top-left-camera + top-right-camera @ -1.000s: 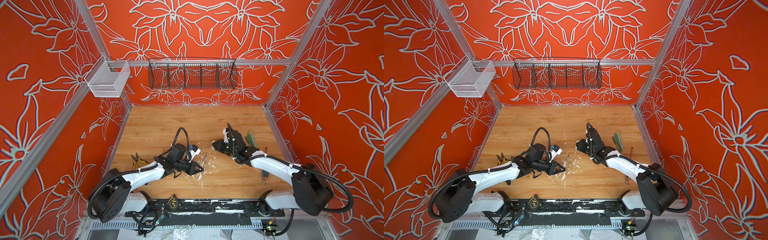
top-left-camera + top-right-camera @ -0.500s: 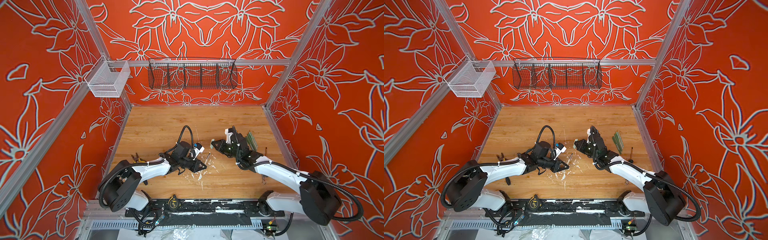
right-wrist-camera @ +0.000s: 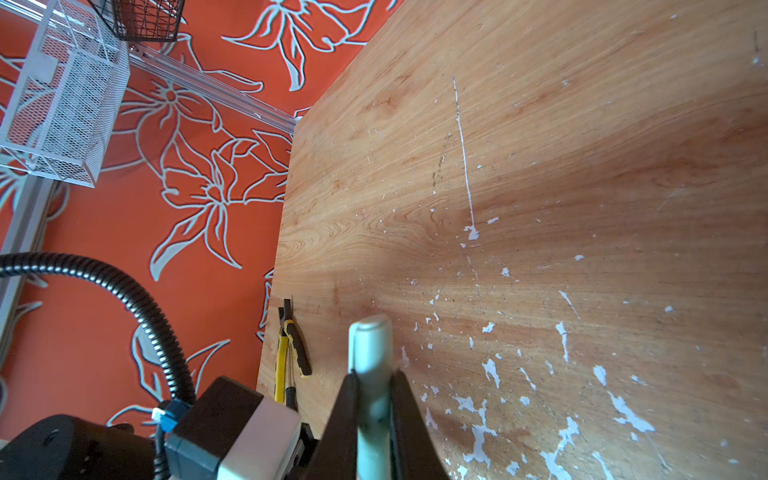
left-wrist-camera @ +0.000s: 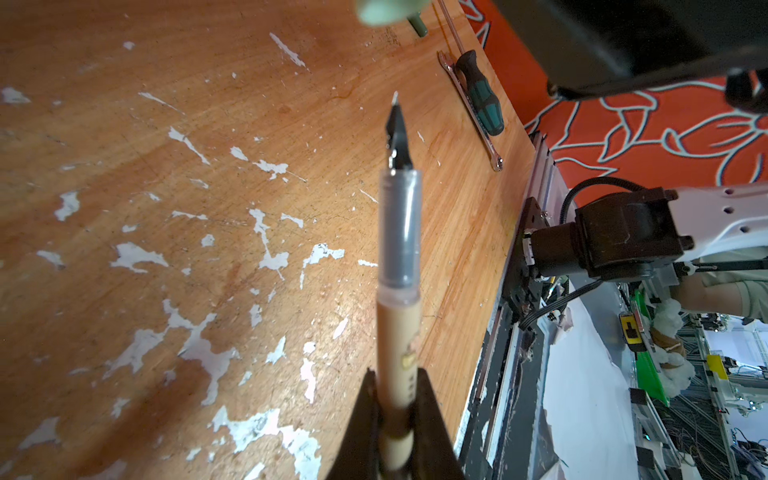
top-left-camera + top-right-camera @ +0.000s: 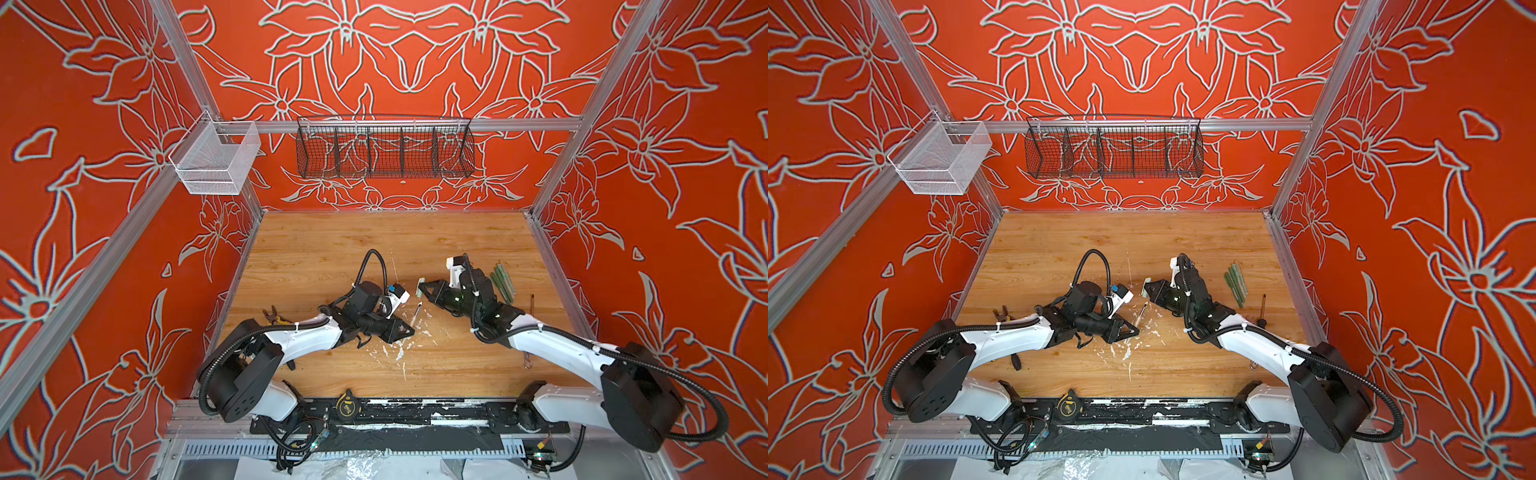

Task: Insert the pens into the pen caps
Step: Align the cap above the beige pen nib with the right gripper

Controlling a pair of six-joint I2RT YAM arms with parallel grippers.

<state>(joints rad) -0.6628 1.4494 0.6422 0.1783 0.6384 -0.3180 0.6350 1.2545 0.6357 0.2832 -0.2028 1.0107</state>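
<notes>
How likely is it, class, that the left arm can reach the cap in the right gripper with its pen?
Probably yes: the left gripper holds the tan fountain pen nib-forward, the pale green cap sits in the right gripper nearby, and nothing stands between them.

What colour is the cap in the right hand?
The cap is pale green, clearest in the right wrist view.

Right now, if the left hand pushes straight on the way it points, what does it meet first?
Likely the pale green rounded pen cap held in the right hand: the tan-barrelled pen in the left hand aims its dark nib at it. Depth unclear.
</notes>
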